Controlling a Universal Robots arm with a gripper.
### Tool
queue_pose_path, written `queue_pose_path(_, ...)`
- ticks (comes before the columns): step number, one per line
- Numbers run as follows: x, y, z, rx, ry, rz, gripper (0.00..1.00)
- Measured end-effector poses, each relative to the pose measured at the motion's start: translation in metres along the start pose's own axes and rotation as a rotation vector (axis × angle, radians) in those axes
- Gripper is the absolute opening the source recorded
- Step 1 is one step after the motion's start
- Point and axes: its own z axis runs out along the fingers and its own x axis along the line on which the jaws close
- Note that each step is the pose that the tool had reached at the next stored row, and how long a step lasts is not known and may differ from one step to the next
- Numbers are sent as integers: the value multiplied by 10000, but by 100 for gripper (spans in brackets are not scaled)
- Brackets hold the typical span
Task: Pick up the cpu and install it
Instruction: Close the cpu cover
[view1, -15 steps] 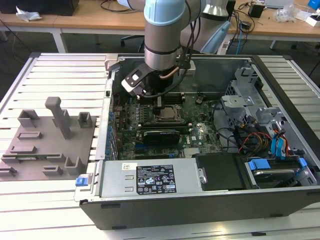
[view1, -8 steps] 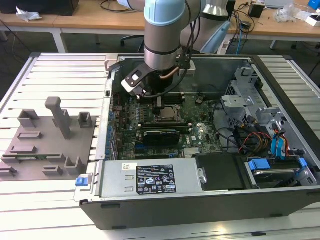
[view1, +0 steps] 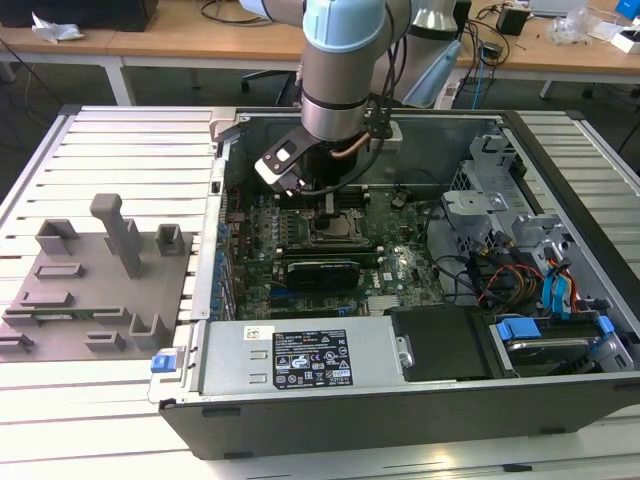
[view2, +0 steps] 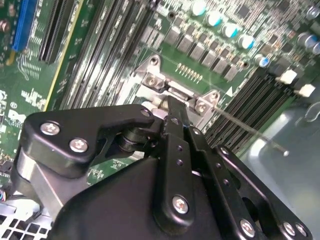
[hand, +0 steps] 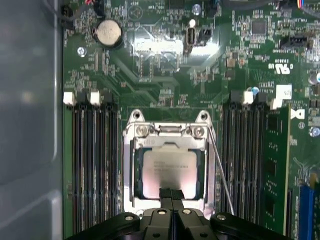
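Observation:
The cpu (hand: 167, 167), a square chip with a pale silver top, lies flat inside the metal socket frame (hand: 167, 131) on the green motherboard (hand: 165, 65). In the first wrist view my gripper (hand: 171, 193) is at the chip's edge, its two black fingers pressed together with nothing visible between them. In the second wrist view the gripper (view2: 172, 112) points down at the socket hinge (view2: 175, 92), and its body hides the chip. The exterior view shows the gripper (view1: 330, 212) lowered into the open computer case over the socket (view1: 338, 228).
Memory slots (hand: 95, 160) flank the socket on both sides, and a thin wire lever (hand: 220, 165) runs along one side. A long black card (view1: 322, 272) lies near the socket. A grey fixture plate (view1: 100, 290) sits at the exterior view's left, drive bays and cables (view1: 530, 270) at its right.

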Motion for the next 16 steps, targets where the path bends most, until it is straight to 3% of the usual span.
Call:
queue_pose_path(9,1,15,-46,-1,-2,0,11)
queue_pose_path(11,1,-28,-46,-50,-6,-1,11)
queue_pose_path(13,2,-120,-39,-139,-7,-3,11)
queue_pose_path(16,3,-171,-22,-166,-7,-2,11)
